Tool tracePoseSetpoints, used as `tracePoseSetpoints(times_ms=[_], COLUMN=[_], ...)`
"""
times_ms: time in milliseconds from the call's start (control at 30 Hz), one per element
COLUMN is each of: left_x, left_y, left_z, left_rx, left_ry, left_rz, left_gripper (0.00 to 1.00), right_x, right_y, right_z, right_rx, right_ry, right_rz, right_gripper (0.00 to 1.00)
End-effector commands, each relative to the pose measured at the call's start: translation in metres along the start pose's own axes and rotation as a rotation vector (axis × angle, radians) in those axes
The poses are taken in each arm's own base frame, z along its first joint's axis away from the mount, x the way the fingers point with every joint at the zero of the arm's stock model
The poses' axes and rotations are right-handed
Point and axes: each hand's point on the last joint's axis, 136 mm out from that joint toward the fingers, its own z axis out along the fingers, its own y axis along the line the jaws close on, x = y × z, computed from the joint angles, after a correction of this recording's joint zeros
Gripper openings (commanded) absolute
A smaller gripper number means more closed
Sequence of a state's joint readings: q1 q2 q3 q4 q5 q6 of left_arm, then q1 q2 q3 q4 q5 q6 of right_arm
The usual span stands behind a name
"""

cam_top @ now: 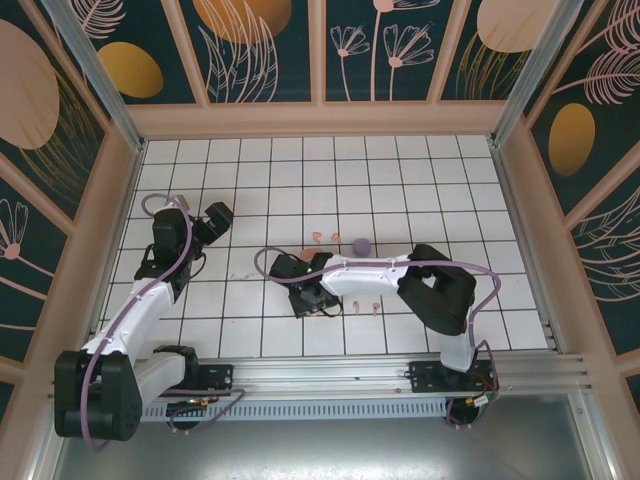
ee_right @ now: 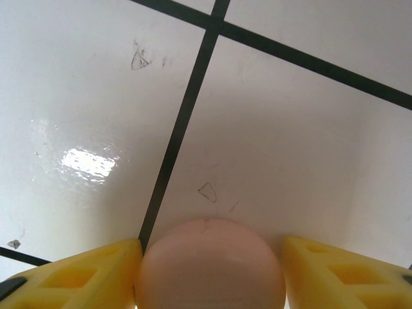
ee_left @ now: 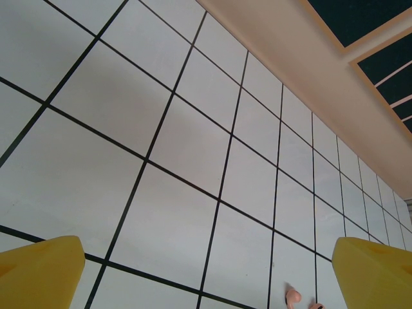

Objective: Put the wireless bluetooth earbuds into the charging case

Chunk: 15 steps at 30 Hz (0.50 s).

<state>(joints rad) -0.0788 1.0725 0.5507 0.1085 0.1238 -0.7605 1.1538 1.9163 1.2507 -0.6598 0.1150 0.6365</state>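
A pale pink, rounded charging case (ee_right: 209,273) sits on the white tile between the yellow fingers of my right gripper (ee_right: 211,246). The left finger presses its side and the right finger meets its other side. From above, the right gripper (cam_top: 308,299) is down on the table, left of centre. Two pale pink earbuds (cam_top: 355,303) lie just right of it, beside the forearm. Two coral earbuds (cam_top: 318,237) lie farther back. My left gripper (cam_top: 218,216) hangs open over bare tiles at the left, nothing between its fingers (ee_left: 45,270). A pinkish earbud (ee_left: 293,297) shows at the bottom edge of the left wrist view.
A small purple round case (cam_top: 361,243) sits behind the right arm, next to the coral earbuds. Wooden walls (cam_top: 320,120) ring the tiled floor. The right arm's elbow (cam_top: 440,290) rests low at the right.
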Motion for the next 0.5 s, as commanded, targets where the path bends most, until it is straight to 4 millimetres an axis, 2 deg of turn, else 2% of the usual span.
tracePoseSetpoints(times_ms=[0,133,233,367,467], left_x=[-0.008,-0.009,-0.012,-0.018,-0.022], left_y=[-0.012,-0.012,-0.015,-0.026,-0.033], left_z=[-0.001,-0.001,-0.004,-0.012,-0.017], left_rx=[0.034,0.036,0.046,0.095,0.139], left_ry=[-0.021,-0.025,-0.039,-0.061,-0.087], left_rz=[0.023,0.019,-0.011,-0.043,-0.038], left_gripper=[0.99,0.99,0.99,0.99,0.99], right_x=[0.002,0.003,-0.004,-0.029,-0.057], right_y=[-0.003,-0.002,-0.002,0.002,-0.002], right_z=[0.003,0.001,-0.008,-0.036,-0.063], right_rx=[0.031,0.027,0.019,-0.04,-0.111], right_ry=[0.015,0.011,-0.018,-0.099,-0.183], right_rz=[0.007,0.009,0.021,0.064,0.13], right_gripper=[0.55,0.43,0.38,0.37,0.36])
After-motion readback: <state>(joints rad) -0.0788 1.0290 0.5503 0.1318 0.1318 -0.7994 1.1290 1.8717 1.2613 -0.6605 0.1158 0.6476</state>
